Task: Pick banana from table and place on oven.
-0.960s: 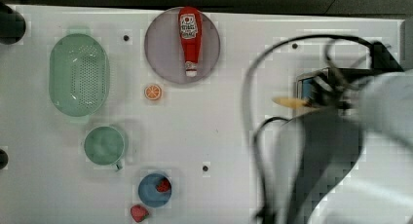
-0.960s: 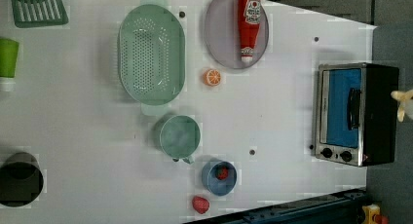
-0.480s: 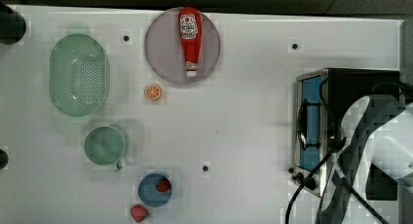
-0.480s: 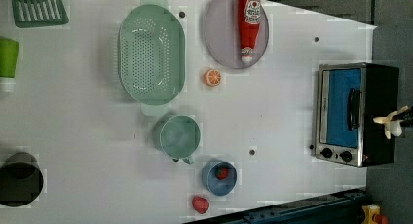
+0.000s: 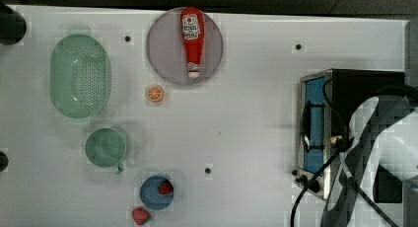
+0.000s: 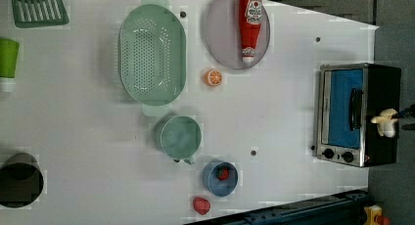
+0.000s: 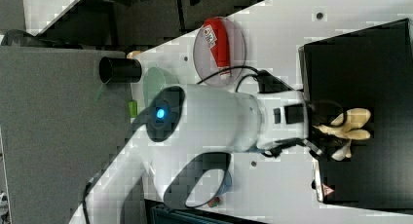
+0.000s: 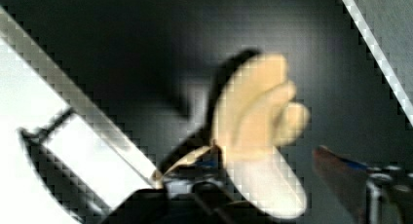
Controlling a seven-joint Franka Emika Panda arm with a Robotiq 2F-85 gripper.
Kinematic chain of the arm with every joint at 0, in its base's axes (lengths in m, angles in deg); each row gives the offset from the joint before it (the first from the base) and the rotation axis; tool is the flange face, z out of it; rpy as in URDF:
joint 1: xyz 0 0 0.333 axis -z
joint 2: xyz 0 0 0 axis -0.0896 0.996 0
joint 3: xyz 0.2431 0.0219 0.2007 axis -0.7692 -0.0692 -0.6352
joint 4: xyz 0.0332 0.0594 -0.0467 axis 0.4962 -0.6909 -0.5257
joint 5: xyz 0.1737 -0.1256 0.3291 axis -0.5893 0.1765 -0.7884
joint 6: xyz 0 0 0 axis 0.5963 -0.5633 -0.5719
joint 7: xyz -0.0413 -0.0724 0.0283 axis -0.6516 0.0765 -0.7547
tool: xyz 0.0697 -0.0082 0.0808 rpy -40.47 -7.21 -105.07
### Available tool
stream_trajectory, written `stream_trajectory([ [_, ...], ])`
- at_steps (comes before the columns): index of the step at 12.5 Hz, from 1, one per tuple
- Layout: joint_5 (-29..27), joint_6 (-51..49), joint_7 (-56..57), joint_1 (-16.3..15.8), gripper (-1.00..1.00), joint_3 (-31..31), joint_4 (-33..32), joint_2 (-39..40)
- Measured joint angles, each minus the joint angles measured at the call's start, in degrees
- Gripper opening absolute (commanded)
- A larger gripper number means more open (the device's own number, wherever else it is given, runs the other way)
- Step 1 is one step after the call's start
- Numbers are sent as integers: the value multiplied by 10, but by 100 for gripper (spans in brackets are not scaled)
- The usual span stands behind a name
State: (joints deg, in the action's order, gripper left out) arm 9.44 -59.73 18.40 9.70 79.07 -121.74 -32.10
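The banana [image 6: 384, 122] has come from the air in front of the oven's [image 6: 382, 95] door, where it was a second ago, to the black top near the middle. The gripper [image 7: 325, 129] is over it; its jaws look parted in the wrist view, one finger [image 8: 341, 173] clear of the fruit, the other against it, so it is no longer held. The table [image 5: 246, 123] lies open between the oven and the plate [image 5: 162, 54] with the ketchup bottle [image 5: 191, 37].
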Motion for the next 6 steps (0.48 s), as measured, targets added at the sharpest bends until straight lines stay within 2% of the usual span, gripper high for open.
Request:
stream_trajectory([
  [2, 8, 3, 0, -14, 99, 7, 2, -10],
  [6, 11, -8, 9, -11, 100, -23, 13, -57],
])
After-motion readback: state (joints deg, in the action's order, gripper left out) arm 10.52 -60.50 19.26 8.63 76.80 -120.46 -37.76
